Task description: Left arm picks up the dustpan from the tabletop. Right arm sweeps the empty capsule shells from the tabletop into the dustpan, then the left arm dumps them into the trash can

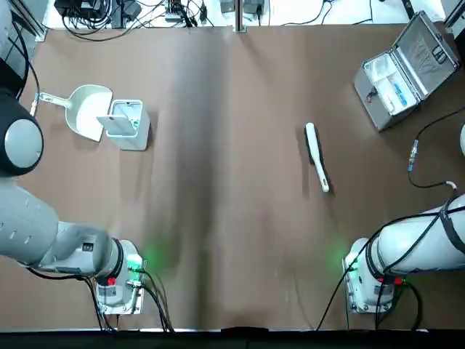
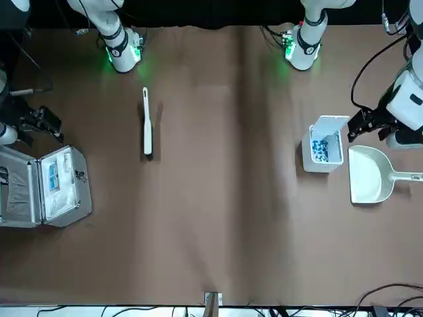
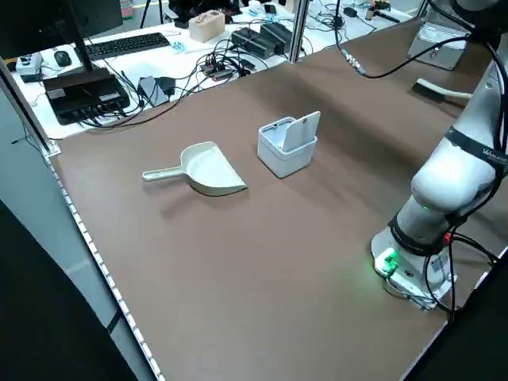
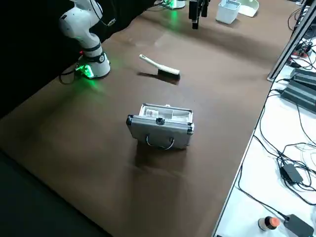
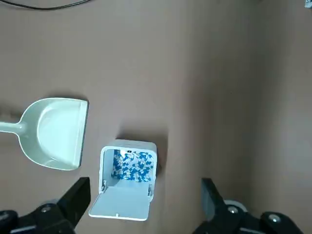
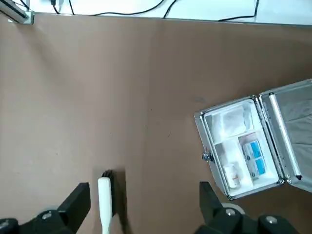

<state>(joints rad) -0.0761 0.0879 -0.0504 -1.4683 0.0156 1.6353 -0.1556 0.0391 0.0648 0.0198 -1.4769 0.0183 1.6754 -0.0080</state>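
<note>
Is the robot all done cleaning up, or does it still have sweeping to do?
It looks done. The trash can stands open with blue-and-white bits inside, and no shells show on the tabletop. The dustpan lies empty beside the can, and the brush lies by itself. Nothing is in hand: the left gripper and right gripper hover with open fingers. Nothing seems left.

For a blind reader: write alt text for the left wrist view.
A small grey trash can, lid flipped open, holds blue-and-white bits on the brown tabletop. A cream dustpan lies empty just beside it; the left claw hangs open above.
</note>
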